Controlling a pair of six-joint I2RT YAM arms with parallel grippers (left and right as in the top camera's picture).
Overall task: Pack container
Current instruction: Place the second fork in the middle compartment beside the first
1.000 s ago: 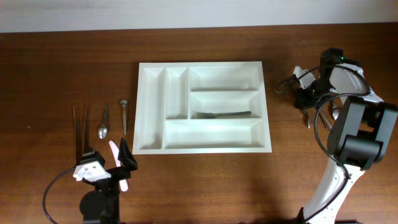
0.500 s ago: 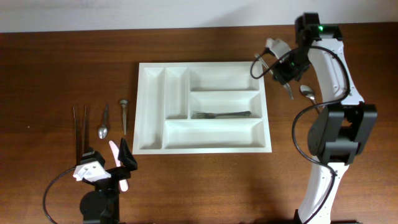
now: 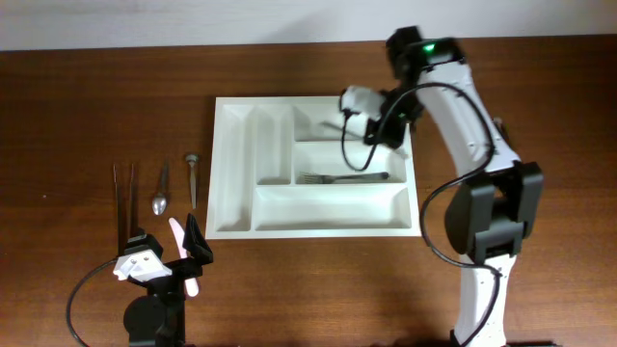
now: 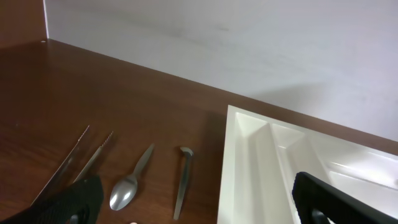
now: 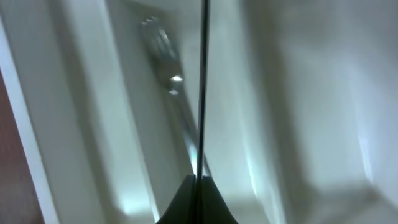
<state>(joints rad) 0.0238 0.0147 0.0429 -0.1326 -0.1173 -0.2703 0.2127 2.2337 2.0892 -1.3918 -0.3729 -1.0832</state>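
Overhead: container beneath right gripper

**Right wrist view.** The whole field is motion-blurred. The container appears only as pale walls running off every edge, and which compartment lies below cannot be told. Inside it, a fork is a grey smear. The thin dark utensil is seen edge-on, so its kind cannot be made out. The right gripper is cut by the lower edge, leaving only a dark wedge pinching that utensil.

**Left wrist view.** The container's right and near parts leave the picture. The left gripper shows only its fingers, as dark corner shapes. One of them hides the near ends of two thin metal prongs left of the container.

**Overhead view.** The right gripper covers part of the container's far wide compartment.
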